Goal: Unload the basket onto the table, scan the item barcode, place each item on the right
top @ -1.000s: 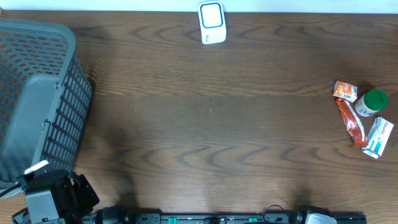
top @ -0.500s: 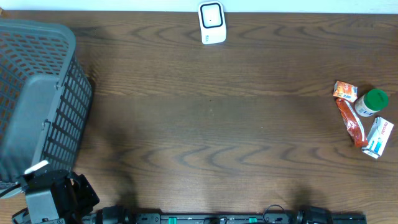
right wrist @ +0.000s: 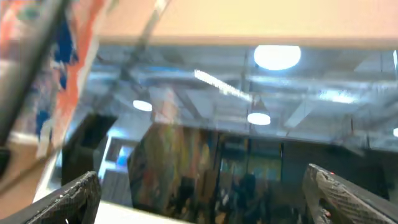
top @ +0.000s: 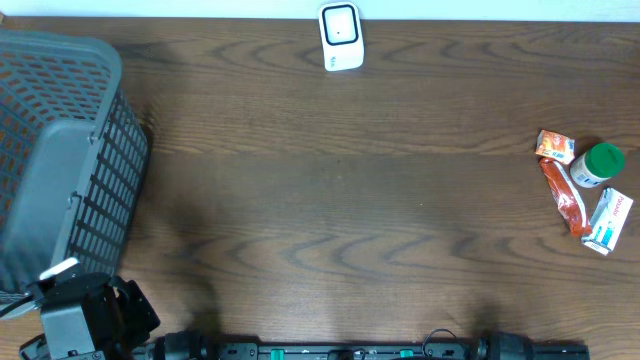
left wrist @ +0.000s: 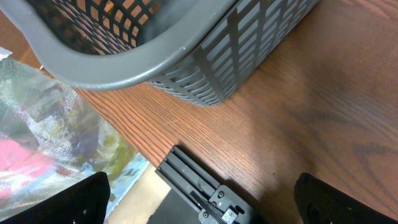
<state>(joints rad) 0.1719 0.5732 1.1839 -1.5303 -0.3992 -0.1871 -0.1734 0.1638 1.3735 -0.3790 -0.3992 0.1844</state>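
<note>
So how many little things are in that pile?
4, clustered on the table's right side: orange packet, green-capped bottle, long red pouch, white-and-blue box. Something could hide underneath.

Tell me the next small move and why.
Probably bring the right tool, open, empty and facing the ceiling, toward the green-capped bottle at the far right; nothing is held for the scanner yet.

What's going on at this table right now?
Nothing is being handled yet. The left gripper hangs open beside the grey basket; the right gripper is open too, its camera facing the ceiling. A white scanner stands at the table's far edge, and a green-capped bottle, an orange packet, a red sachet and a white box lie untouched at the right.
</note>
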